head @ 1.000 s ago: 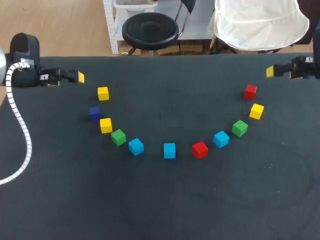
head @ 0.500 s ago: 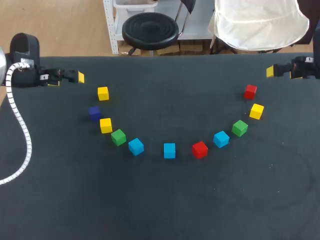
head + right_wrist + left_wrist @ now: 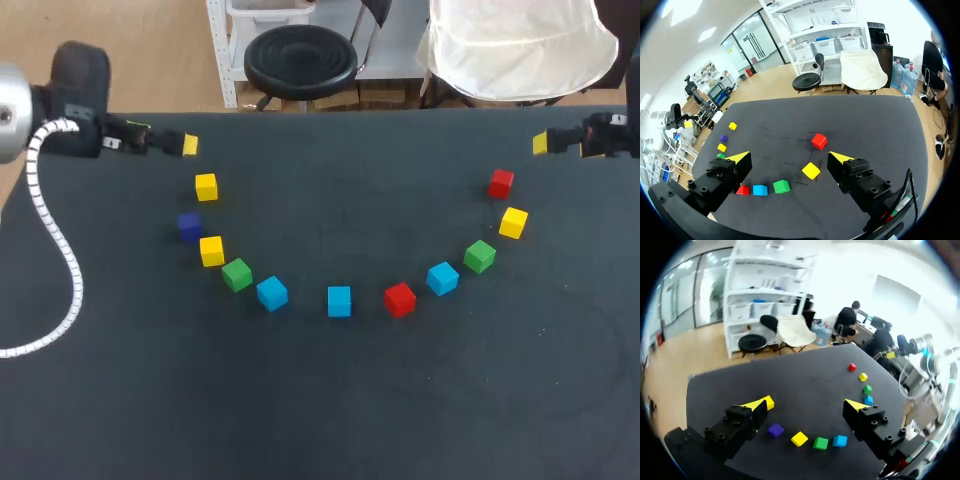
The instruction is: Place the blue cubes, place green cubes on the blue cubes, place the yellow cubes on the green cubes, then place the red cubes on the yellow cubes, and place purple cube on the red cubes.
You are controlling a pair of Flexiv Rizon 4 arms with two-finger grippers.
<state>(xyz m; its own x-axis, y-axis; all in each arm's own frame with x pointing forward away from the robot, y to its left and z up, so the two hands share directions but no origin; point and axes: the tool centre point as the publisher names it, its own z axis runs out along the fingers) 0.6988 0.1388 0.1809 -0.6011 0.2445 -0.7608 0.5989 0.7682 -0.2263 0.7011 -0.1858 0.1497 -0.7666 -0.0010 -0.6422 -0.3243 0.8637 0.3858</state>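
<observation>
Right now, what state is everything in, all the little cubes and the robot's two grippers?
Left gripper: open, holding nothing.
Right gripper: open, holding nothing.
Blue cubes: three, flat on the table, unstacked.
Green cubes: two, flat on the table, unstacked.
Yellow cubes: three, unstacked.
Red cubes: two, unstacked.
Purple cube: on the table, nothing under it.

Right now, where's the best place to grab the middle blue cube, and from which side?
Come straight down and pinch the middle blue cube by its near and far faces. It sits flat with its top open, and a second blue cube and a red cube flank its sides, so near and far are probably freest.
</observation>
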